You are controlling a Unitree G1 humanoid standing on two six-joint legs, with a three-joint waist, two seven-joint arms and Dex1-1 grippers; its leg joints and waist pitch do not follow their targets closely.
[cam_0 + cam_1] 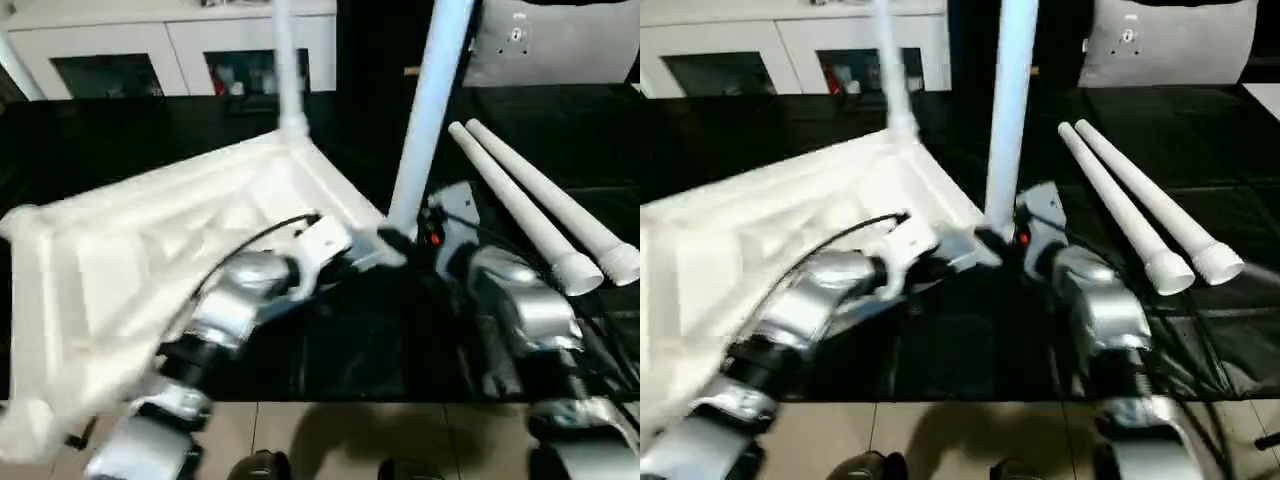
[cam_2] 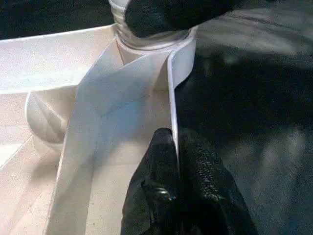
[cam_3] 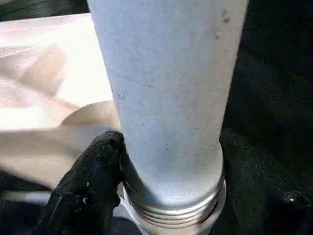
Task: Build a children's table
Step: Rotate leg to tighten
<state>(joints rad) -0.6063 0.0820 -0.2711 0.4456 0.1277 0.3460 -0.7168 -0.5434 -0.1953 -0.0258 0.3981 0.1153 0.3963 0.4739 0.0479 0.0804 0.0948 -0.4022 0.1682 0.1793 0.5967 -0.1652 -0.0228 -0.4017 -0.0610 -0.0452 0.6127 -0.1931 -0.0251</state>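
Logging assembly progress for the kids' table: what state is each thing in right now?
Table top: upside down, ribbed underside up, side wall pinched by left claw.
Far leg: upright in corner socket.
Near leg: upright at near corner, gripped by right claw.
Two spare legs: lying side by side on the black worktable.

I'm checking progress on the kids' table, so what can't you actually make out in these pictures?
- Held leg: top cut off by the head view's edge.
- Its threaded end: whether seated in the socket, hidden by the right gripper.
- Tabletop: near corner blurred, behind the left forearm.
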